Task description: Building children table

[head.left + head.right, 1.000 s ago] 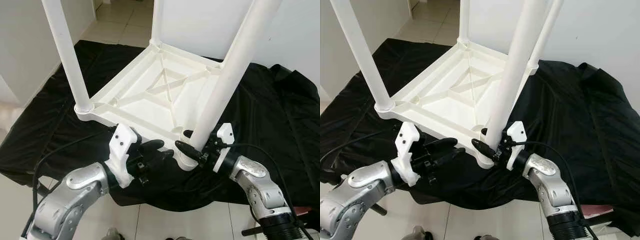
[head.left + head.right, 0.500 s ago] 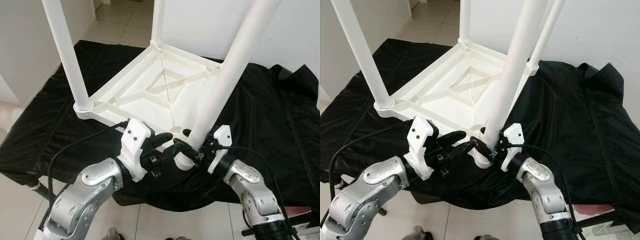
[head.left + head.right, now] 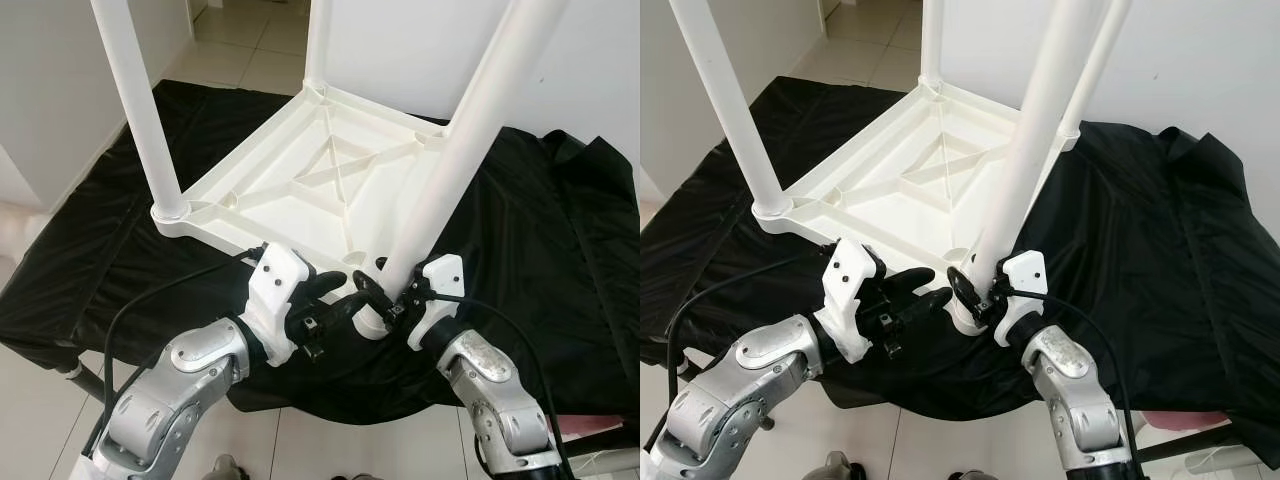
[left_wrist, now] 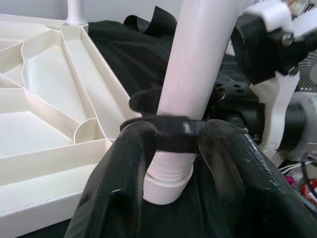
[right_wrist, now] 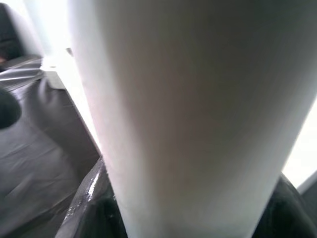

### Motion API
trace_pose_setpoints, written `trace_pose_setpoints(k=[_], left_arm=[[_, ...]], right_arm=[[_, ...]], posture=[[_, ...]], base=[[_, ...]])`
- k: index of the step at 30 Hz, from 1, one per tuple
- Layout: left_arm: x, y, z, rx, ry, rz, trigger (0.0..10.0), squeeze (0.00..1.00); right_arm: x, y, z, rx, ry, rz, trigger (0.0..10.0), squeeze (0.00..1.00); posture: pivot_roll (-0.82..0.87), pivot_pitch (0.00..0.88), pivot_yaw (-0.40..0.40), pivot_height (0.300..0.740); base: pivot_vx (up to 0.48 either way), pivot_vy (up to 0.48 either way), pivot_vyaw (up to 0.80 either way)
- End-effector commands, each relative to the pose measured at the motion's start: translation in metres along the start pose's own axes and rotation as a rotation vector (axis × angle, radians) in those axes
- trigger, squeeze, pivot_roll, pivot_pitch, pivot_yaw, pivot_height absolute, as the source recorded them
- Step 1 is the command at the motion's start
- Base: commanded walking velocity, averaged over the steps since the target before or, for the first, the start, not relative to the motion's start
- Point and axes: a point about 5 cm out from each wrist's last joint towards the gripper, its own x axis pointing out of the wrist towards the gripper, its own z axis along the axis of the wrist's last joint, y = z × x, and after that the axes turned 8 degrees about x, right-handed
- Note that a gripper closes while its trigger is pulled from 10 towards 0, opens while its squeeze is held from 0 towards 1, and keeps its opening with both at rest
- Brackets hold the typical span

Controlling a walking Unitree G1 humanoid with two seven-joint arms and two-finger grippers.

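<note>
Underneath everything, a black cloth (image 3: 560,230) is spread over a raised surface above a pale tiled floor (image 3: 250,60), with a white wall (image 3: 400,50) at the far side. On the cloth lies the white table (image 3: 320,185), upside down, its ribbed underside facing up and its legs standing upward from the corners. The near leg (image 3: 450,165) rises from the near corner, slightly tilted toward the right, and its base sits in the corner socket (image 3: 370,322). A left leg (image 3: 140,100) stands in the left corner and a far leg (image 3: 318,40) in the far corner; a further leg (image 3: 1095,60) shows behind the near one in the right eye view. Both silver arms reach in from the near side to the near corner. The left gripper (image 3: 340,305) comes from the left, its black fingers (image 4: 129,163) both to the left of the near leg and stopping short of it. The right gripper (image 3: 375,290) comes from the right and sits at the same leg, a little lower; one of its fingers curls around the leg's left side, and the right wrist view is taken up by the leg at close range, so whether its jaws press the leg or merely surround it cannot be told. A thin black cable (image 3: 150,300) loops from the left wrist down over the cloth's near edge.
</note>
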Motion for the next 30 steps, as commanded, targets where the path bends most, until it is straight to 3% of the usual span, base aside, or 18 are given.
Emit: trace_pose_setpoints(k=[1, 3, 5, 7, 21, 23, 30], left_arm=[[0.001, -0.002, -0.006, 0.011, 0.027, -0.017, 10.0, 0.0], [0.001, -0.002, -0.007, 0.013, 0.029, -0.017, 10.0, 0.0], [0.001, -0.002, -0.008, 0.002, 0.03, -0.007, 10.0, 0.0], [0.002, -0.002, -0.008, 0.002, 0.03, -0.004, 10.0, 0.0], [0.004, -0.002, -0.01, 0.002, 0.027, 0.012, 10.0, 0.0], [0.004, -0.002, -0.01, 0.004, 0.028, 0.017, 10.0, 0.0], [0.004, -0.001, -0.011, 0.008, 0.028, 0.028, 10.0, 0.0]], right_arm=[[-0.006, -0.006, -0.007, -0.009, 0.038, -0.109, 10.0, 0.0], [-0.006, -0.005, -0.007, -0.009, 0.039, -0.124, 10.0, 0.0], [-0.012, -0.017, -0.012, -0.037, 0.028, -0.414, 10.0, 0.0], [-0.015, -0.02, -0.016, -0.022, 0.033, -0.481, 10.0, 0.0], [-0.023, -0.024, -0.011, -0.038, 0.015, -0.58, 10.0, 0.0], [-0.026, -0.026, -0.012, -0.036, 0.012, -0.58, 10.0, 1.0], [-0.028, -0.032, -0.007, -0.05, -0.032, -0.577, 10.0, 1.0]], posture=[[-0.01, 0.112, -0.076, 0.74], [-0.01, 0.112, -0.076, 0.74], [-0.01, 0.118, -0.077, 0.74], [-0.01, 0.118, -0.077, 0.74], [-0.01, 0.121, -0.081, 0.74], [-0.01, 0.12, -0.082, 0.74], [-0.01, 0.12, -0.083, 0.74]], base=[[0.0, 0.0, 0.0], [0.0, 0.0, 0.0], [0.0, 0.0, 0.0], [0.0, 0.0, 0.0], [0.0, 0.0, 0.0], [0.0, 0.0, 0.0], [0.0, 0.0, 0.0]])
